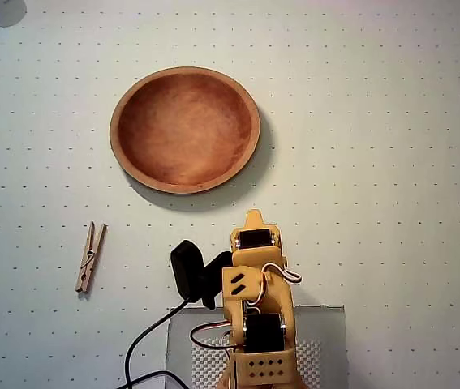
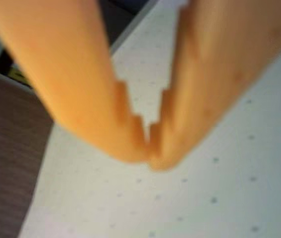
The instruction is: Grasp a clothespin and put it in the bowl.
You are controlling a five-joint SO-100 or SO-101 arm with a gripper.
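gripper (image 2: pixel 149 148) closed (blurred) | clothespin (image 1: pixel 90 257) beside bowl (image 1: pixel 185 130)

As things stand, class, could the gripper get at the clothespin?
Probably yes. The clothespin lies flat and alone on the mat, clear of the bowl, with nothing between it and the arm. The gripper is shut and empty, so it must open first.

Pale dotted tabletop (image 1: pixel 392 121) evenly lit; beyond its edge, possibly brown flooring (image 2: pixel 6 163).
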